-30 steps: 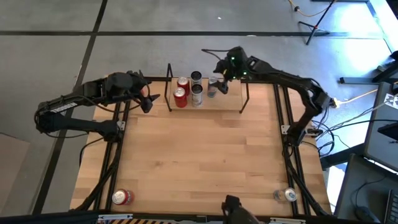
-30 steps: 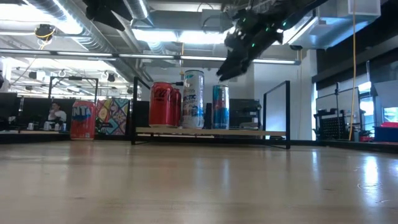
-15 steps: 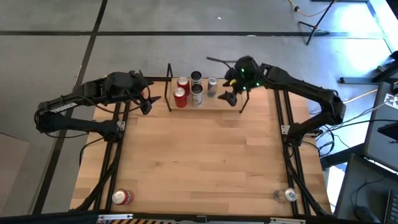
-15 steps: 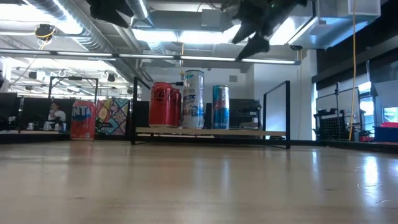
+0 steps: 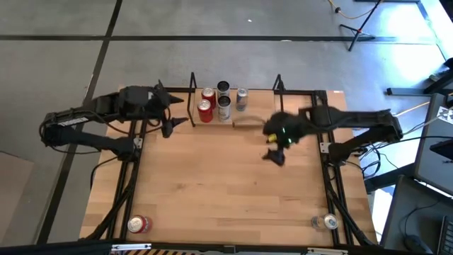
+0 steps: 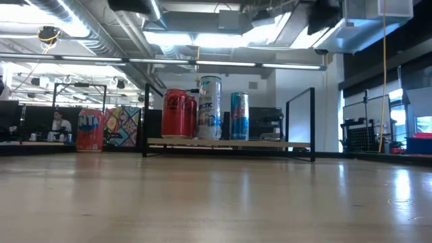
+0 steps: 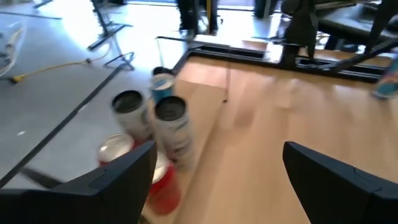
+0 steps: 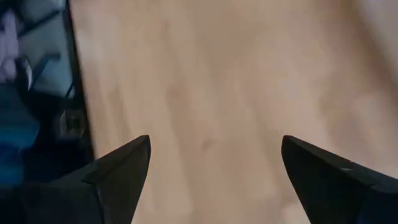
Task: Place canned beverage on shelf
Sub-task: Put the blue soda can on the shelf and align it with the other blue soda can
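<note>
Bench [image 5: 226,191]: light wood, seen from above.
Shelf [image 5: 251,122]: placed at the far edge; five cans [image 5: 224,104] are stood on its left part.
Right pincer [image 5: 275,151]: released, empty, held over bare bench, near the shelf's right end.
Left pincer [image 5: 173,113]: released, empty, held just left of the shelf.

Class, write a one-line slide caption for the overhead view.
Five cans stand on the shelf; both open claws, left and right, hover empty.
</note>
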Tool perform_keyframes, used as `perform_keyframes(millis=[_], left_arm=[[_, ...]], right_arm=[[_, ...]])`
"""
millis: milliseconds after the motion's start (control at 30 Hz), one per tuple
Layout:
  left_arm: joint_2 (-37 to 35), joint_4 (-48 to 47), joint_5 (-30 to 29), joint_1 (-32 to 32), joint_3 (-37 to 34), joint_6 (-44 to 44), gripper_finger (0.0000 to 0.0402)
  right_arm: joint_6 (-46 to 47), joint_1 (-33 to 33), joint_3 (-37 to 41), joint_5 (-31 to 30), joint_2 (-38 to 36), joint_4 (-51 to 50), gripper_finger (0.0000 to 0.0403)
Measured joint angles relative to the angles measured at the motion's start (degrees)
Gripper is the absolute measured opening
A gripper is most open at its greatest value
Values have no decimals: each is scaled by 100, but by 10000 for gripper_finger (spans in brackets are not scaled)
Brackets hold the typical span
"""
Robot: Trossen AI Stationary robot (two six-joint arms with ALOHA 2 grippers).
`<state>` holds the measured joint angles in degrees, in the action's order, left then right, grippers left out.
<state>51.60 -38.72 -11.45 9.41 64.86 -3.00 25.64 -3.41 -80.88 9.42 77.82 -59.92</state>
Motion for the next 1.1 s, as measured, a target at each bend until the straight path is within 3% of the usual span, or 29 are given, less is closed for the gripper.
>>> perform_keyframes(millis=[367,567,667,867,1100], left_arm=[[741,627,-188,-1157,-2,-756,345],[1186,851,-327,-1357,-2,-1103,345],[1307,875,-329,-1426,-2,-1315,345],[1468,886,-379,-1613,-2,-1465,345],[1526,875,-412,-1694,-2,-1476,345]], right_arm=[[2129,-2411,111,28,0,-1296,347],[4035,-3793,144,412,2,-1330,347],[4694,-4376,144,896,2,-1276,347],[5906,-5746,144,-99,68,-1325,347],[6136,-6545,149,-739,597,-1366,347]])
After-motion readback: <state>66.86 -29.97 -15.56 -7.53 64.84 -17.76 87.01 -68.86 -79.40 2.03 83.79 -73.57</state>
